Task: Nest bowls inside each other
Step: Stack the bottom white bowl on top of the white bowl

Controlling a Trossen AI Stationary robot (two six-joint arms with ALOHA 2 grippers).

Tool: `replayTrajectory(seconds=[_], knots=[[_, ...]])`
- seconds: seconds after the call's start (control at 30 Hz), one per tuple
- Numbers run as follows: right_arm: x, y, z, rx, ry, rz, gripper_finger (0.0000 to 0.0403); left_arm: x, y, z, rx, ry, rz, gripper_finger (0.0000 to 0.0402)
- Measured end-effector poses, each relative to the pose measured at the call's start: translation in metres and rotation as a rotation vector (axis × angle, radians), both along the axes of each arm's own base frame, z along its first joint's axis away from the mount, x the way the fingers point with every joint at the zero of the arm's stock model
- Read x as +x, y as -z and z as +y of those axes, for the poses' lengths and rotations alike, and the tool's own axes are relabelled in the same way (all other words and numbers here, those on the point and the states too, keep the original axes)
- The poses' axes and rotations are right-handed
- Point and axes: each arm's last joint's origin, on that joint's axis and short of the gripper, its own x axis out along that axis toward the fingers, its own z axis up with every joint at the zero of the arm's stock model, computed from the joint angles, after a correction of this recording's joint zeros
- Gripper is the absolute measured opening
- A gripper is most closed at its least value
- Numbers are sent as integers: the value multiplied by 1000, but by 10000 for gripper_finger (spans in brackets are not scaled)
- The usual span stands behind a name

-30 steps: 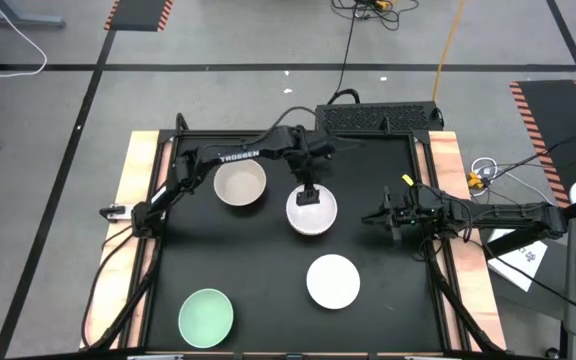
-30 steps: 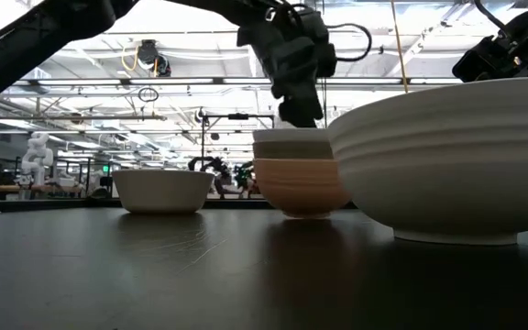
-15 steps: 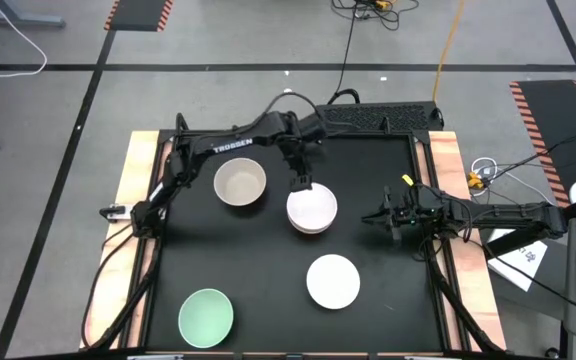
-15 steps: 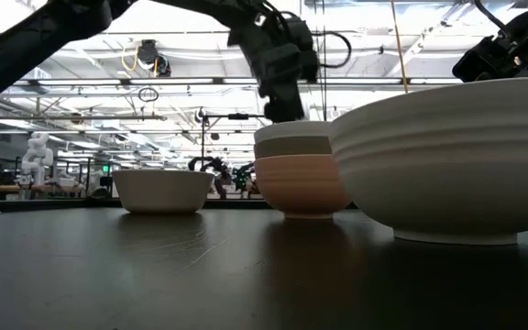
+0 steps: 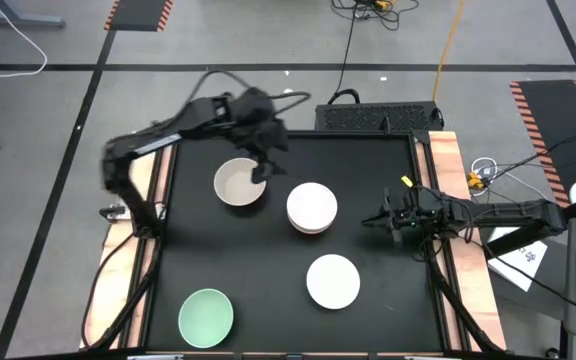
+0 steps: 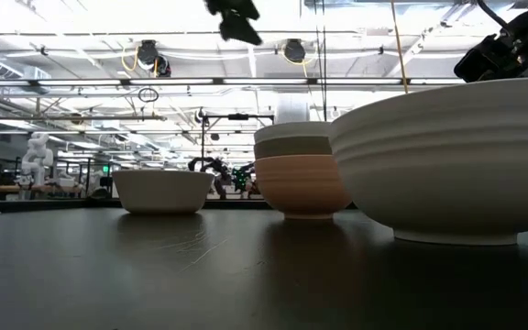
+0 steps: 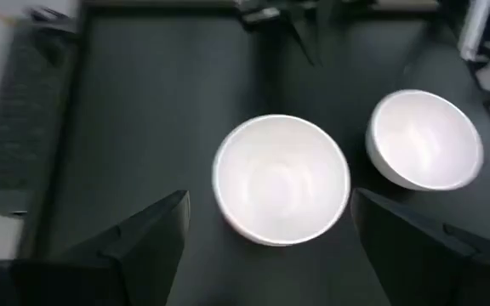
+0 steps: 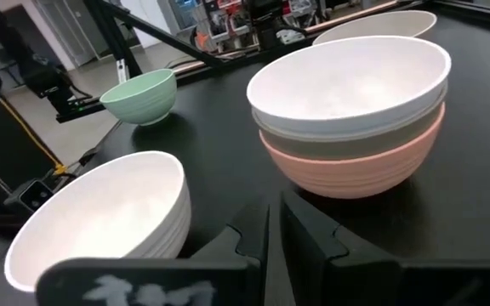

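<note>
A stack of bowls (image 5: 312,208) stands mid-table: a white bowl (image 8: 347,72) sits in an olive-grey one, which sits in a salmon one (image 8: 356,170). A beige bowl (image 5: 238,185), a single white bowl (image 5: 333,281) and a mint bowl (image 5: 206,315) rest apart on their bases. My left gripper (image 5: 261,165) hangs open and high, over the beige bowl's right rim; its wrist view looks down on the stack (image 7: 282,178). By the right edge, my right gripper (image 8: 270,225) is shut and holds nothing.
The black table top (image 5: 268,260) has wooden side rails (image 5: 136,170). A dark box (image 5: 378,117) lies along the far edge. Free room lies between the mint bowl and the single white bowl.
My left gripper has risen from the top of the stack and swung toward the table's far left, ending high over the beige bowl's rim. Its fingers have stayed open. The stack stands where it was.
</note>
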Motion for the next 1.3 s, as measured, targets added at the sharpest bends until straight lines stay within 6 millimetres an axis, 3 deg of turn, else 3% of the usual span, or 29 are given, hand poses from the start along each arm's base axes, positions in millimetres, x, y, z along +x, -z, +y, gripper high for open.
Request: replayTrajectory(seconds=[0.13, 0.37, 0.6, 0.93, 1.3], knots=[[0, 0, 1, -6, 12, -1, 26, -41, 10, -11, 15, -96, -72, 331], [1, -3, 1, -7, 12, -26, 26, -112, 51, -38, -1, -189, -228, 331], [1, -4, 1, -14, 26, -39, 26, -160, 93, -55, -25, -285, -386, 321], [1, -4, 0, -15, 38, -46, 26, -182, 146, -63, -81, -302, -394, 239], [1, -4, -1, -4, 67, -45, 26, -179, 153, -68, -15, -160, -616, 181]])
